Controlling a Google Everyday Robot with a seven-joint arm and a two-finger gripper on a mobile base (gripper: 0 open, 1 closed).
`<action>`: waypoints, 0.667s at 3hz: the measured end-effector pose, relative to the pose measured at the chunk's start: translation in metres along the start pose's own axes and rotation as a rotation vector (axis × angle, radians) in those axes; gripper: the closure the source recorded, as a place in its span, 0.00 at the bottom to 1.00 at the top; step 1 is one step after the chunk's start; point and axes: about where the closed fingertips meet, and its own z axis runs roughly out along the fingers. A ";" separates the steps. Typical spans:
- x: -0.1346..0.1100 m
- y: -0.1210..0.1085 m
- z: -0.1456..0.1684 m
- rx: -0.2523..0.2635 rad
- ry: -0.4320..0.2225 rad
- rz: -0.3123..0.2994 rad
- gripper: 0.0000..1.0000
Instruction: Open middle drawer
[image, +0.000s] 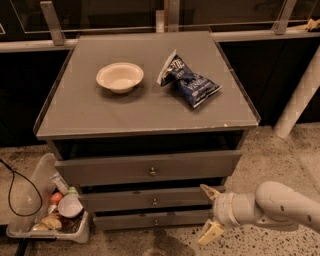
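Three grey drawers (100, 171); one gripper (210, 212) near right.
Fingers (209, 191) wide, just beside middle drawer (125, 200); one bowl (120, 76), one chip bag (192, 82) on desk (90, 112).
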 end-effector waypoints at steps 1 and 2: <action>0.022 -0.021 0.021 0.050 0.042 0.006 0.00; 0.040 -0.047 0.032 0.114 0.058 0.018 0.00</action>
